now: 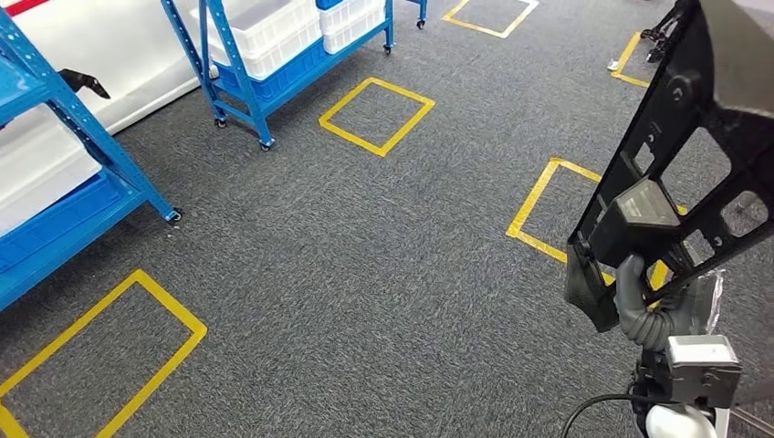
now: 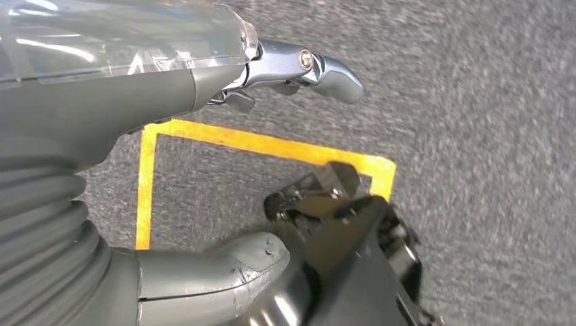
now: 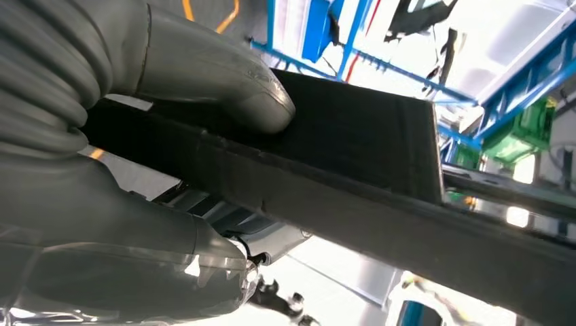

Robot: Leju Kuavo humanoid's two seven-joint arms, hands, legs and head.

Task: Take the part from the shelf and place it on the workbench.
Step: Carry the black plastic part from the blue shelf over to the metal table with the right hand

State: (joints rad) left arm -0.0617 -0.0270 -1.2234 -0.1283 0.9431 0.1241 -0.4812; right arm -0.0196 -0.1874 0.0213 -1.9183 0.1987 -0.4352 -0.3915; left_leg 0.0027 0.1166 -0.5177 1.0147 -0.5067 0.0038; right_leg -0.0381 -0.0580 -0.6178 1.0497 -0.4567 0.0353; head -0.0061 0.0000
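A black perforated part (image 1: 694,155), a flat frame with large cut-outs, is held upright and tilted at the right side of the head view, above the grey carpet floor (image 1: 365,274); it is gripped near its lower end by the right hand (image 1: 630,251), whose grey fingers are wrapped across the frame; in the right wrist view the same part (image 3: 353,156) is seen as a dark ribbed slab, pressed from one side by the thick grey thumb (image 3: 238,88) and from the other by the remaining fingers, so the right hand (image 3: 170,170) is clamped on it.

The left hand (image 2: 224,170) is seen in the left wrist view above the carpet; nothing is held in it, and the thumb (image 2: 231,272) is set well apart from the metallic fingers (image 2: 306,68), so the hand is spread.

Yellow tape squares (image 1: 376,114) are marked on the floor; one lies just behind the part in the head view; blue wheeled shelves (image 1: 265,64) carrying white bins (image 1: 274,32) stand at the far left, and a nearer blue shelf (image 1: 55,182) is seen at the left edge.
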